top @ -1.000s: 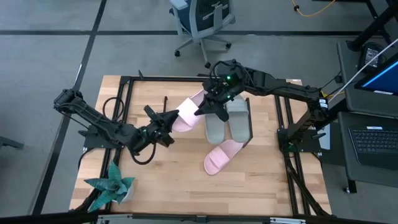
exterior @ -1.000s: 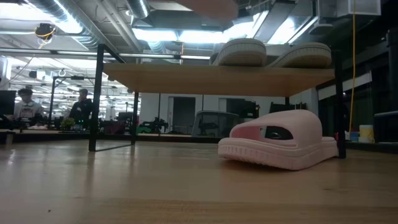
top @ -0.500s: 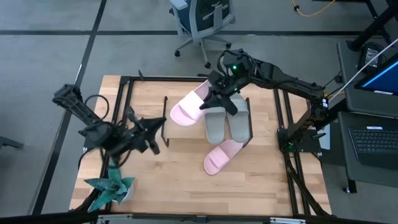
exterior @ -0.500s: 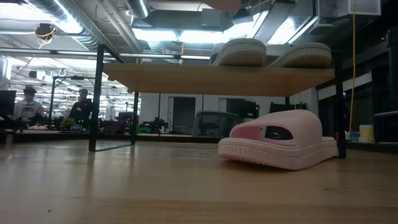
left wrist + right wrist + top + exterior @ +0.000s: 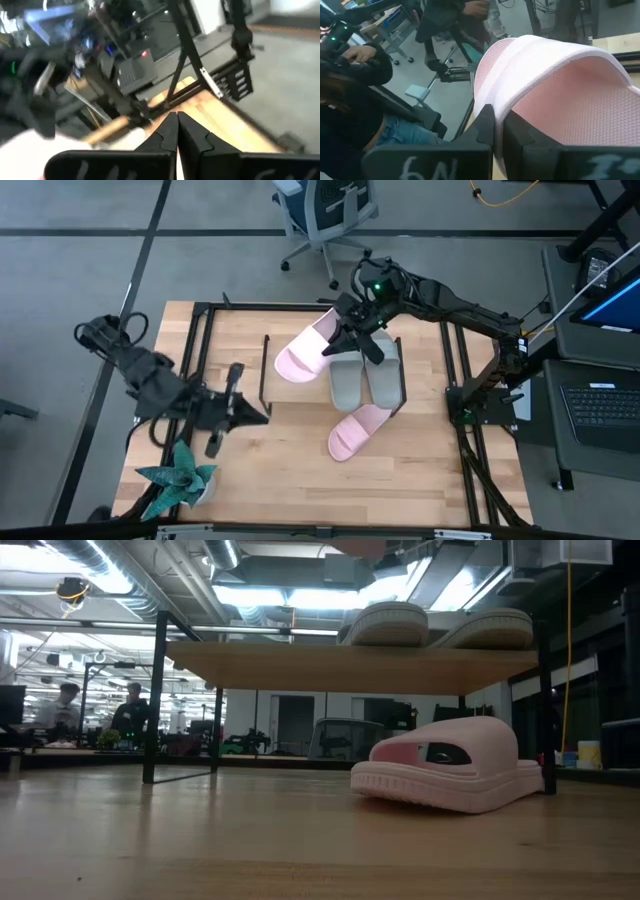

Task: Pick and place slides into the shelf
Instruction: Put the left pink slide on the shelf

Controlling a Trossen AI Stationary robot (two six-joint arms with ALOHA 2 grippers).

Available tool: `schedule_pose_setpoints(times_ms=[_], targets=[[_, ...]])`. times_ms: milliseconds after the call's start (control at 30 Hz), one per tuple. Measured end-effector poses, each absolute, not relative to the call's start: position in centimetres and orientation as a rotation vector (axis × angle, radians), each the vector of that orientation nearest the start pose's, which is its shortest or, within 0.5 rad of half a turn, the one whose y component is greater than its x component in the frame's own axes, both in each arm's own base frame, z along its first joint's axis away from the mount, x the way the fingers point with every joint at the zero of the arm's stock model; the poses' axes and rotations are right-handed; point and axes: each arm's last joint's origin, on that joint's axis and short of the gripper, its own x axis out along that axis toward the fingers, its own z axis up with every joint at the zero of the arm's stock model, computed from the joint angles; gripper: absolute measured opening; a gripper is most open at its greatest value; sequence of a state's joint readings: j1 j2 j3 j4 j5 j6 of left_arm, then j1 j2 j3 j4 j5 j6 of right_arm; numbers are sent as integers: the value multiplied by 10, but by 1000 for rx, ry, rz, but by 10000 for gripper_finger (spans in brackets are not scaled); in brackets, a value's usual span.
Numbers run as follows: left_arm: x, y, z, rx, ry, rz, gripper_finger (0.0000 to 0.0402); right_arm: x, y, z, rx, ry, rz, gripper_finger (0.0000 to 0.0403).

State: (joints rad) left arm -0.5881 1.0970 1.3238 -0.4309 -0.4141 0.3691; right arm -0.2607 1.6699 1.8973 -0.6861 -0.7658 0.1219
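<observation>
The right claw [image 5: 345, 345] is clamped thinly on the strap edge of a pale pink slide [image 5: 303, 352], holding it tilted over the shelf [image 5: 268, 370]. In the right wrist view its fingers [image 5: 485, 125] pinch the textured pink foam. Just beside this claw, on the shelf's wooden board, two grey-green slides [image 5: 364, 375] lie side by side. Nearer the front of the counter [image 5: 290, 450] from them, a second pink slide [image 5: 357, 430] rests on the bare planks; the low view shows it sitting under the shelf board, sole down.

The left claw [image 5: 262, 418] hovers over the counter's left part with its fingers pressed together on nothing, well apart from every slide. A teal star-shaped plant [image 5: 177, 480] stands near it at the front corner.

The counter is light wood in a black frame, on grey flooring. An office chair [image 5: 325, 215] stands beyond it, a laptop [image 5: 600, 405] off to the right arm's side. In the low view, people [image 5: 125, 715] sit at distant desks under ceiling lights.
</observation>
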Motion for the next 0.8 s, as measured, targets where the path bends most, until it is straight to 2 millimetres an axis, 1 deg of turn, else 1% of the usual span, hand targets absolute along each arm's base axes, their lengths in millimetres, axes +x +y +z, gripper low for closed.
schedule_pose_setpoints(times_ms=[100, 167, 233, 300, 433, 533, 667, 800], targets=[[187, -95, 434, 308, 167, -149, 0, 344, -70, 441, 336, 427, 515, 15], [188, -86, 430, 258, 170, -172, 0, 343, -70, 442, 306, 414, 556, 15], [191, -80, 419, 209, 192, -196, 0, 343, -69, 442, 273, 399, 601, 15], [193, -72, 407, 164, 207, -165, 0, 342, -68, 442, 255, 386, 644, 15], [185, -57, 394, 113, 110, -93, 0, 339, -69, 442, 238, 369, 722, 15], [177, -51, 384, 92, 39, -78, 0, 337, -69, 440, 227, 387, 732, 15], [164, -43, 372, 56, 3, -56, 0, 333, -67, 433, 215, 434, 745, 15], [162, -39, 362, 34, 23, -35, 0, 337, -61, 429, 197, 449, 763, 15]])
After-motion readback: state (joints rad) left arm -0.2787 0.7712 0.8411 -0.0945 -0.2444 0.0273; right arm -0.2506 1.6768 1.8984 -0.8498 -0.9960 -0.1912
